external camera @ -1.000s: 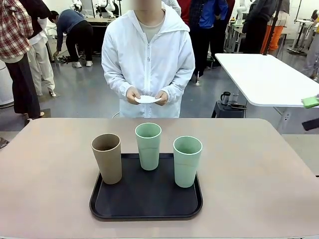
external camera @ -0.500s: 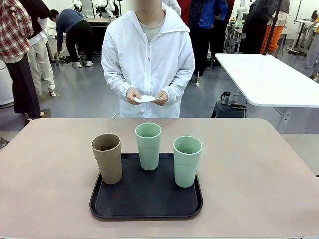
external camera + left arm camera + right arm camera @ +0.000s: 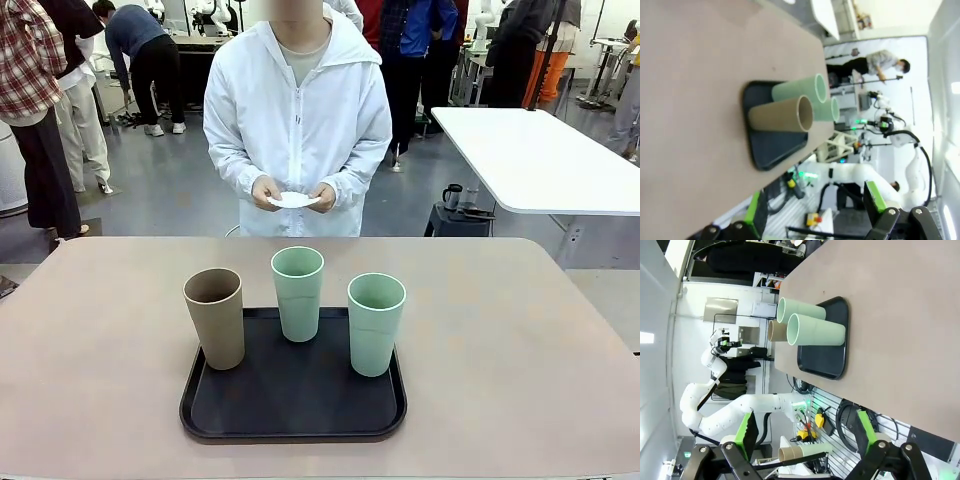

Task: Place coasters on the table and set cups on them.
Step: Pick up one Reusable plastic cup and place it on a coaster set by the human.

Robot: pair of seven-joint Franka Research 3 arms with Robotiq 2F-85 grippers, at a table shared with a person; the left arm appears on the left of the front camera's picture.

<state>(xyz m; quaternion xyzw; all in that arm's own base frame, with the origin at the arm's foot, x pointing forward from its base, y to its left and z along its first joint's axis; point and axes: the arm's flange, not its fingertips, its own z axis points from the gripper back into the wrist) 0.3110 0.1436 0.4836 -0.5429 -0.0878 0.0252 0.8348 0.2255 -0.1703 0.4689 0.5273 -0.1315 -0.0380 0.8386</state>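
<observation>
My left end effector (image 3: 812,200) hangs near the edge of the large beige-tan desk (image 3: 690,100), its green-padded fingers spread wide with nothing between them. My right end effector (image 3: 804,422) is likewise wide apart and empty.

Out on the desk, a black rectangular tray (image 3: 290,412) carries three tall tapered plastic tumblers, all upright. The tan-brown cup (image 3: 215,318) stands at its left edge, a pale green cup (image 3: 298,293) at the far middle and a second pale green cup (image 3: 376,323) to the right.

Beyond the far edge, a person in a white jacket (image 3: 298,110) holds the round white paper coasters (image 3: 295,199) between both hands, above desk level. I cannot tell how many.
</observation>
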